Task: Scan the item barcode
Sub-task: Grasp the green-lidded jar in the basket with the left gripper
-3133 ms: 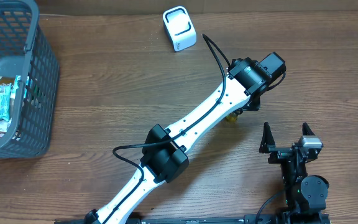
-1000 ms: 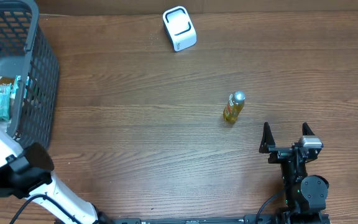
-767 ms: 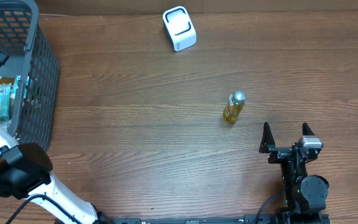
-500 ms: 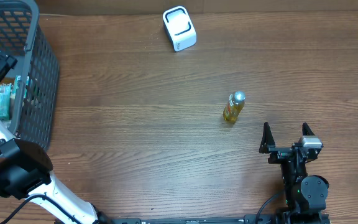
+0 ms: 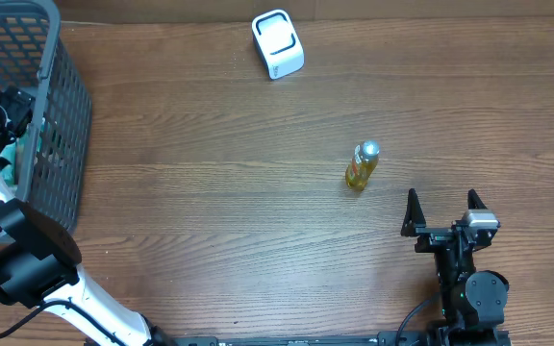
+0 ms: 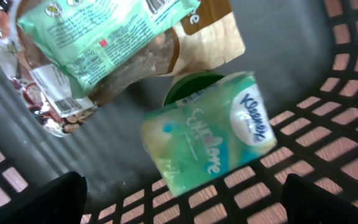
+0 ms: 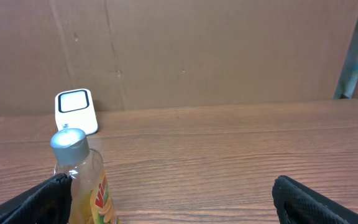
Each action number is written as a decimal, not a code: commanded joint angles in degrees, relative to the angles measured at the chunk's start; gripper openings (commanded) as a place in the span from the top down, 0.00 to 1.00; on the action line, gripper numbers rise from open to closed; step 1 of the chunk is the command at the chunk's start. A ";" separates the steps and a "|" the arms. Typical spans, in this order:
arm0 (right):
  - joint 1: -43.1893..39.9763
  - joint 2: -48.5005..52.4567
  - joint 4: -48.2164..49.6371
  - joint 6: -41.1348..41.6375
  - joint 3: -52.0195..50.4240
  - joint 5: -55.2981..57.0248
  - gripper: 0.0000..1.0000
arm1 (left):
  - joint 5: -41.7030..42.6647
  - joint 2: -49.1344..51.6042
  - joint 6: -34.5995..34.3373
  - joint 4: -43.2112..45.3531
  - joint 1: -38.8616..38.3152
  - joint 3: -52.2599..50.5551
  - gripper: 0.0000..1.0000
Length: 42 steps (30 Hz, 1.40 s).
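left hand (image 6: 185, 202) — open, empty, now down in basket (image 5: 65, 115) over tissue pack (image 6: 207, 134); bottle (image 5: 361, 165) left on tabletop (image 5: 210, 211); right hand (image 5: 440, 213) open, idle — next pick likely.

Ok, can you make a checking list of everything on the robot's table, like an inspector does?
Surface: wooden table, brown grain.
Job's things: white scanner at the far edge; yellow bottle with a silver cap, upright; grey basket at the left, holding a Kleenex pack and a green packet.
Clutter: nothing seen.
Grippers: left gripper open, empty, inside the basket over the Kleenex pack; right gripper open, empty, apart from the bottle.
Cables: black cable by the right arm's base.
Surroundings: cardboard wall behind the table.
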 commanded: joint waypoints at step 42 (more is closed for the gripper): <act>0.20 -0.26 0.22 -0.26 -0.57 0.33 0.00 | 3.65 -0.42 -3.50 13.07 -0.31 -11.13 0.00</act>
